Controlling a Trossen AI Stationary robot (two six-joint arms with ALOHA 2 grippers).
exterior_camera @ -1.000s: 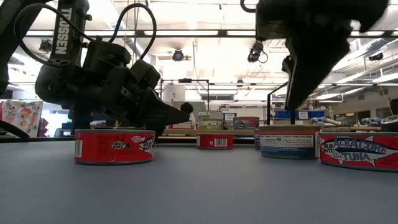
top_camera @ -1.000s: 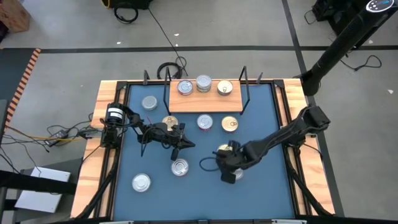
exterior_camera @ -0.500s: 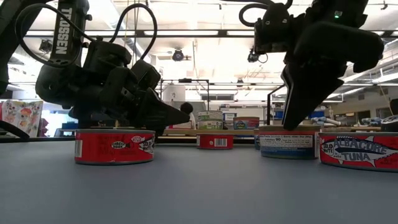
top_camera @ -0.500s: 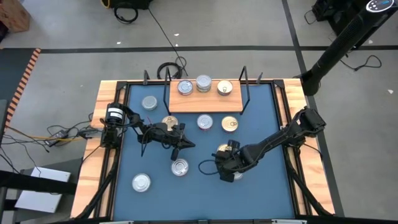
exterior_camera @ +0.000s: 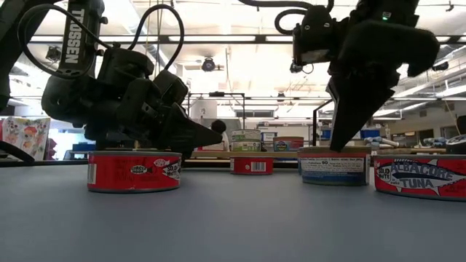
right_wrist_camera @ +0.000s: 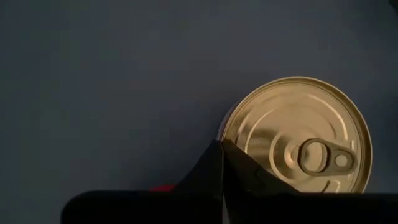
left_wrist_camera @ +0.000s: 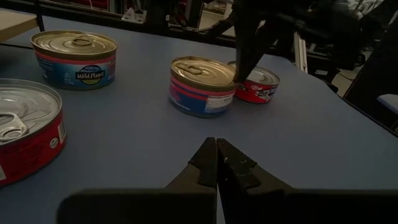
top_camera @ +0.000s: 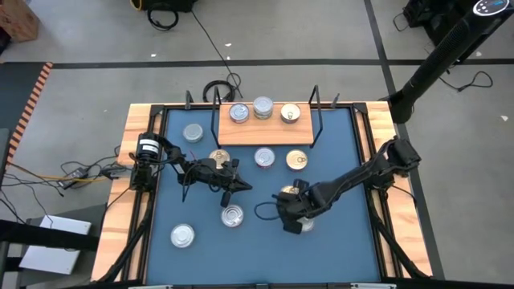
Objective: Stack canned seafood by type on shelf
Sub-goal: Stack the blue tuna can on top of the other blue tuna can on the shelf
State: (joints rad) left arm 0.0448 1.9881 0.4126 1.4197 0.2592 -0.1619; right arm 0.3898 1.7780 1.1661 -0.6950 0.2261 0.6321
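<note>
Only four tins shelved; eight left on table. Right gripper clenched empty beside gold tin; left gripper likewise clenched empty.

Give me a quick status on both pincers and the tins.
Left pincer shut, waiting mid-table. Right pincer shut, empty, at the gold-topped tin's edge. Four tins on the shelf. Nothing blocking.

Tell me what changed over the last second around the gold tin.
The right gripper closed its fingers empty, tips beside the gold-topped tin, gripping nothing, and shifted slightly. The left gripper stayed shut and parked; the gold-topped tin shifted slightly; the other tins and the shelf did not move.
</note>
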